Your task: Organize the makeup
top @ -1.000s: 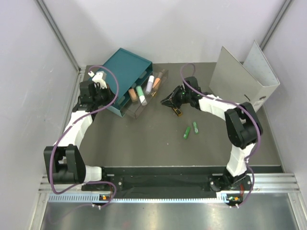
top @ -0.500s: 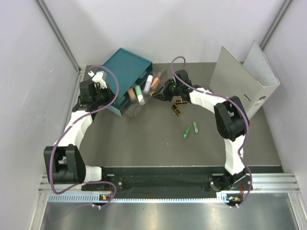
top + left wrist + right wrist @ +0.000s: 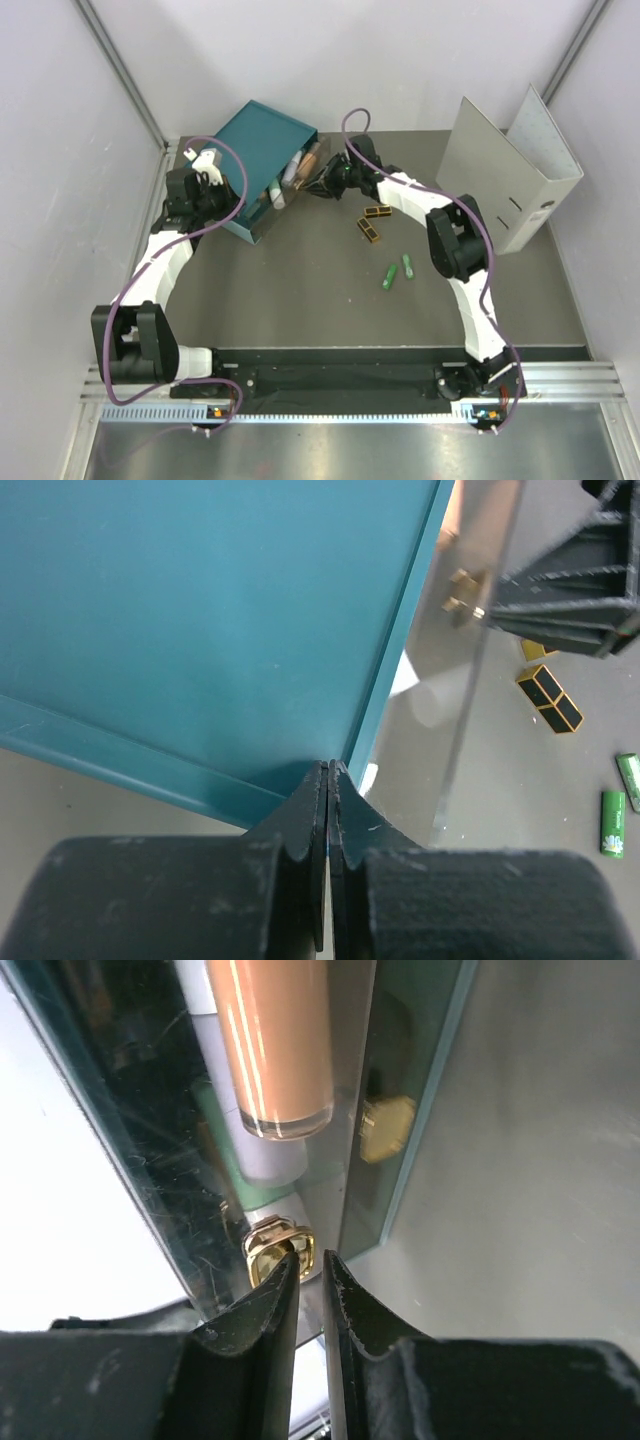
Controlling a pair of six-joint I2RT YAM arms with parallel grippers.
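The teal drawer box (image 3: 262,150) stands at the back left, its clear drawers still partly out. My right gripper (image 3: 318,186) is shut with a thin gap, its tips against a clear drawer front (image 3: 200,1160) beside a gold knob (image 3: 280,1250). A peach tube (image 3: 272,1040) and a pale tube (image 3: 270,1160) lie in that drawer. My left gripper (image 3: 205,178) is shut and empty, its tips (image 3: 328,772) at the box's teal corner (image 3: 200,630). Two black-and-gold cases (image 3: 377,212) (image 3: 369,231) and two green tubes (image 3: 389,277) (image 3: 408,266) lie on the table; they also show in the left wrist view (image 3: 550,698) (image 3: 612,822).
A large grey binder (image 3: 510,165) stands open at the back right. Grey walls close in the table on the left, back and right. A second gold knob (image 3: 385,1125) sits on the neighbouring drawer front.
My right gripper has moved left from near the black-and-gold cases to the drawer fronts, and the drawers with the tubes have slid further into the teal box. The left arm has not moved.
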